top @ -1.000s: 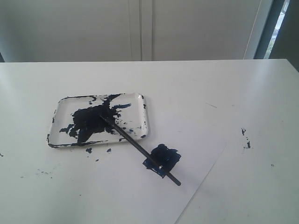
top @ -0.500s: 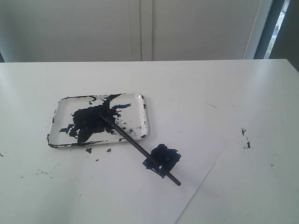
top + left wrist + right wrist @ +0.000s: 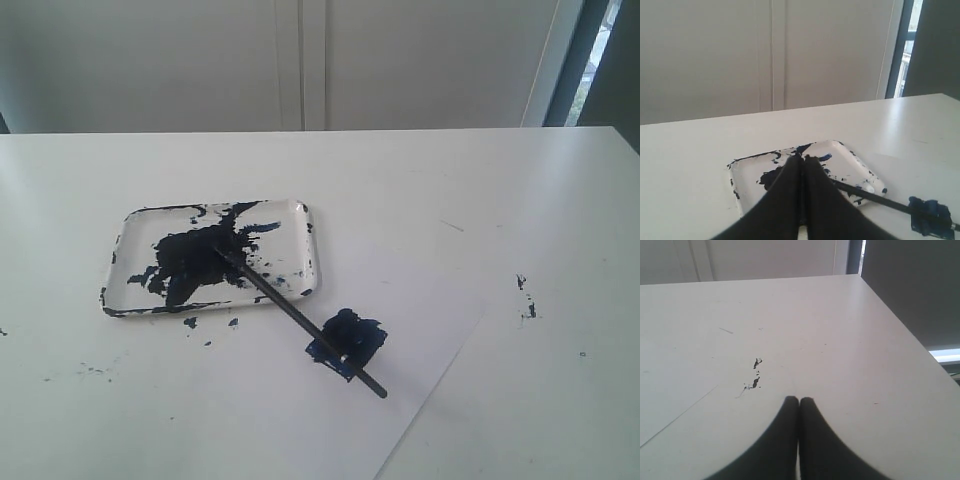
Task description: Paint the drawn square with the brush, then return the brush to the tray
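The long thin black brush [image 3: 290, 309] is laid slantwise out of the paint-smeared clear rectangular tray [image 3: 296, 225], just ahead of the left pincer [image 3: 801, 159]; it and the farther right pincer [image 3: 799, 400] are pressed closed, nothing held.

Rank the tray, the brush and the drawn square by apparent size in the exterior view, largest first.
1. tray, largest area.
2. brush, about tray length but thin.
3. drawn square, clearly smallest.

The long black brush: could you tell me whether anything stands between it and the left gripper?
Nothing visible does. Ahead of the shut left gripper lies only the paint-smeared clear tray, where the long black brush rests its tip.
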`<state>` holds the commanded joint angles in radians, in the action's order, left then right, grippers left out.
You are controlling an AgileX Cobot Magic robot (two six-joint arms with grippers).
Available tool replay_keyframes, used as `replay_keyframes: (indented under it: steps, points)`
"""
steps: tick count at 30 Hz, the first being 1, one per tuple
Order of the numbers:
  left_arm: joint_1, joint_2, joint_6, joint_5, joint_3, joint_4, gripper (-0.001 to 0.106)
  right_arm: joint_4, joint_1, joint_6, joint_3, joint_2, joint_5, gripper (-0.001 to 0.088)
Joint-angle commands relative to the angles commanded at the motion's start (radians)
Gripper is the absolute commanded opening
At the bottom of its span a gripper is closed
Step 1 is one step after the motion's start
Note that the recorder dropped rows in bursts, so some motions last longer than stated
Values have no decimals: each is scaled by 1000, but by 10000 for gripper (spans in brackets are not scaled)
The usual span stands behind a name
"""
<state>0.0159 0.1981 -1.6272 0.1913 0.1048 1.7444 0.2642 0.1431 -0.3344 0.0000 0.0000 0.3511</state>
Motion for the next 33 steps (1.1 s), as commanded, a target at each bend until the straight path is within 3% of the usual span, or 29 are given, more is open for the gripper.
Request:
replay_keyframes:
  steps: [3, 10, 15, 18, 22, 25, 27, 33]
  points:
    - [0, 0, -82, 15, 2, 0, 95, 0, 0, 0, 0, 0, 0, 0]
    - [0, 0, -87, 51, 2, 0, 95, 0, 0, 0, 0, 0, 0, 0]
    - [0, 0, 91, 49, 6, -44, 95, 0, 0, 0, 0, 0, 0, 0]
    - [0, 0, 540, 49, 14, -457, 95, 0, 0, 0, 0, 0, 0, 0]
    - [0, 0, 1403, 41, 14, -1223, 95, 0, 0, 0, 0, 0, 0, 0]
    - [0, 0, 1924, 32, 14, -1659, 95, 0, 0, 0, 0, 0, 0, 0]
    - [0, 0, 2062, 21, 8, -1800, 95, 0, 0, 0, 0, 0, 0, 0]
    - [0, -46, 2031, -104, -98, -1819, 95, 0, 0, 0, 0, 0, 0, 0]
